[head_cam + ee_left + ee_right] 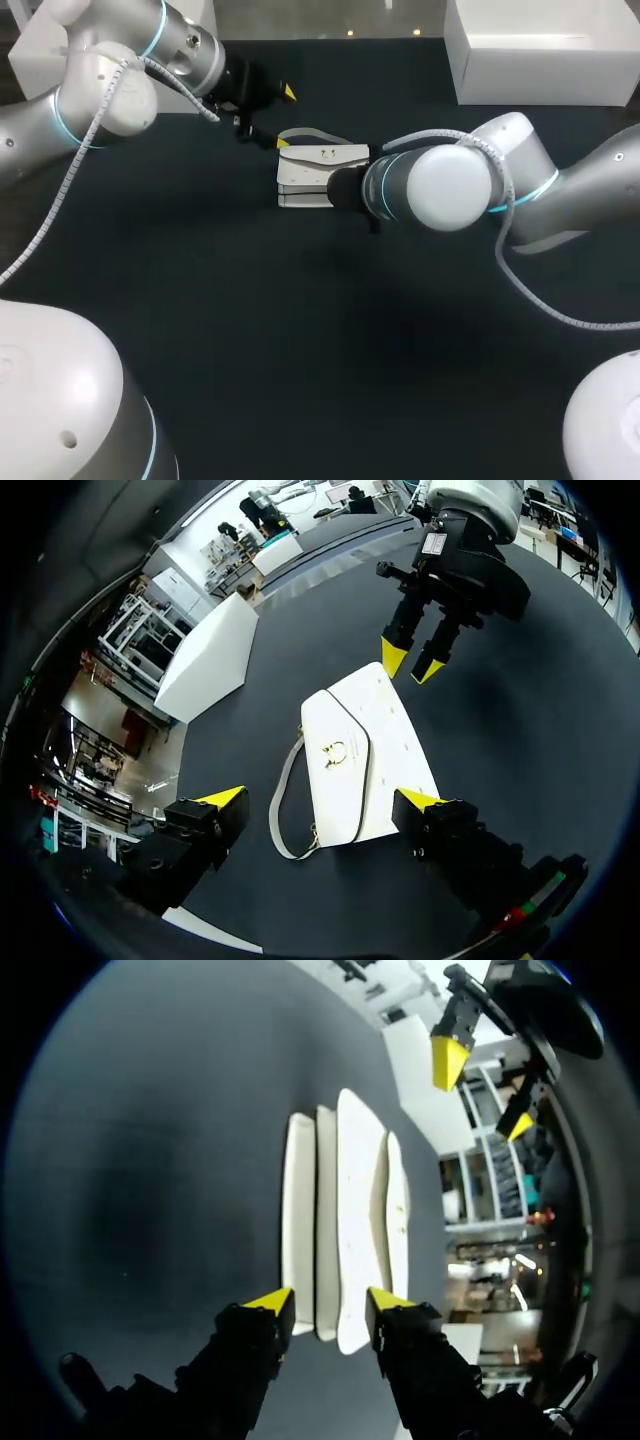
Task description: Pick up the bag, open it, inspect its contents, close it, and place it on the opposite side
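I'm seeing the white bag [318,172] lying flat on the dark table [250,330], toward its far middle, with the flap closed and facing up. Its gold clasp [337,752] is showing on the flap, and its pale strap [283,800] is looping out beside it.

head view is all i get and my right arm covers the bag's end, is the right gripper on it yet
Observer: Not gripping. The right wrist view shows the right gripper open, with the end of the bag between its tips.
Operator: and the left one, i only see one yellow tip
Observer: The left gripper is open wide, and the bag lies ahead of it, untouched.
Operator: bag opened or not
Observer: Not opened. The flap lies down flat, with the gold clasp on it.
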`<state>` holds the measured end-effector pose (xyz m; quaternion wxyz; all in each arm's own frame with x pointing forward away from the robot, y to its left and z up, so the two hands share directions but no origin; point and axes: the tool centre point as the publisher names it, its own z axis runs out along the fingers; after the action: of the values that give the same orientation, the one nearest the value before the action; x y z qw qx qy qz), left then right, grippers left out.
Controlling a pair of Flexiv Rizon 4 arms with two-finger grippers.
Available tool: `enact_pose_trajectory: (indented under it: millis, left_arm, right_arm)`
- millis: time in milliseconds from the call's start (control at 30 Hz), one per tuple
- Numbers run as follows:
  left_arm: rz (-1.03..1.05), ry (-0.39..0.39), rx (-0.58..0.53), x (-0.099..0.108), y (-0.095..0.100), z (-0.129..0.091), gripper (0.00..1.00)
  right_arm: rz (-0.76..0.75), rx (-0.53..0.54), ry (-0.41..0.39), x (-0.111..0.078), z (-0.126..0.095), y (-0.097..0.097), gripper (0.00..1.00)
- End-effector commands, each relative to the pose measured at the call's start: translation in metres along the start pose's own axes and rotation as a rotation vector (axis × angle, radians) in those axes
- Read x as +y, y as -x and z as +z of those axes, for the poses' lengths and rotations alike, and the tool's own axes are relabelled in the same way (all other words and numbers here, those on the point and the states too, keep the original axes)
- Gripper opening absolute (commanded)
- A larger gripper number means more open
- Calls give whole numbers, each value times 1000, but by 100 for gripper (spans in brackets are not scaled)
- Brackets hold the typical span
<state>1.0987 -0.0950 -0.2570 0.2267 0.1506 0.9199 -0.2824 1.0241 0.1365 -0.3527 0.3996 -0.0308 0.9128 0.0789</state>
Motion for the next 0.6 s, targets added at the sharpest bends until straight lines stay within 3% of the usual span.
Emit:
enact_pose_trajectory:
  millis: [33,167,600]
  left_arm:
    - [14,-8,-17,-1,-3,6,100]
    - [39,-28,-45,-1,-6,11,100]
    - [88,-70,-122,1,-13,27,100]
  right_arm:
    - [6,-263,15,-4,11,-2,42]
    - [9,-262,11,-5,15,-2,33]
    - [34,-266,9,-8,24,0,25]
